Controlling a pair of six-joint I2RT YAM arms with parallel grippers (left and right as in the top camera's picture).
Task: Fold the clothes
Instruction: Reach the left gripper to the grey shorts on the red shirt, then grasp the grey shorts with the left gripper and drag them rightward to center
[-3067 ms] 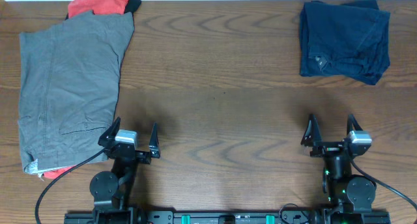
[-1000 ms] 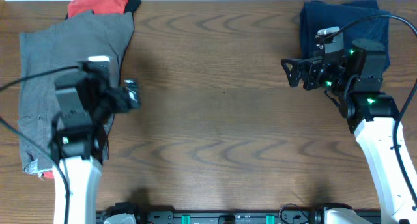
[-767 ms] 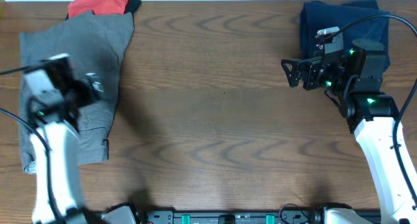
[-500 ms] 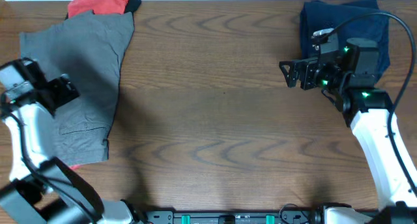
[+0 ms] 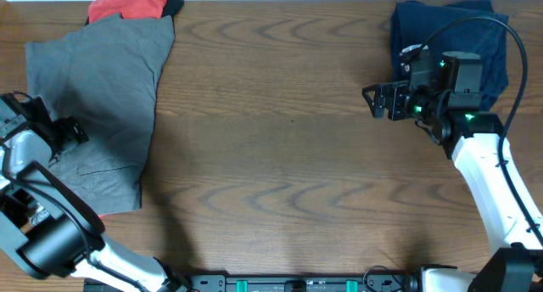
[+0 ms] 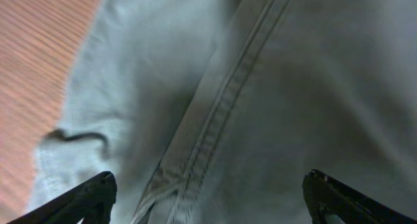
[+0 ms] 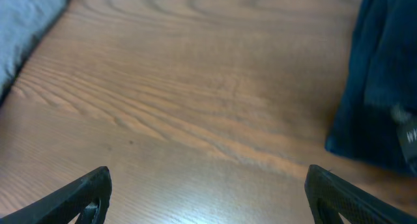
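1. The shorts [image 5: 102, 97] lie spread out flat at the left end of the table [image 5: 280, 156].
2. They lie on top of a red shirt [image 5: 127, 2]. A bit of red peeks out at the top and at the bottom edge.
3. The left gripper [image 6: 208, 201] hangs right over the shorts, near their left edge. Its jaws are wide apart and hold nothing.
4. Its camera shows a thick seam [image 6: 221, 100] running down the cloth, and a loose thread [image 6: 78, 136] by the edge.
5. The right gripper [image 5: 374, 103] is well away, over bare wood beside a navy garment [image 5: 475, 37]. Its jaws are wide apart too, and empty.
6. The shorts look soft, thin and light. I think they will flop, sag and bunch up when lifted, not stay flat.
7. They will not break. They may slide a little on the smooth wood.
8. Good places to pinch are the thick parts: the seam, the hem or a corner. Those give the jaws more to bite.
9. One pinch will let the cloth droop, so a corner for each gripper seems best.
10. A deep pinch could catch the red shirt as well.
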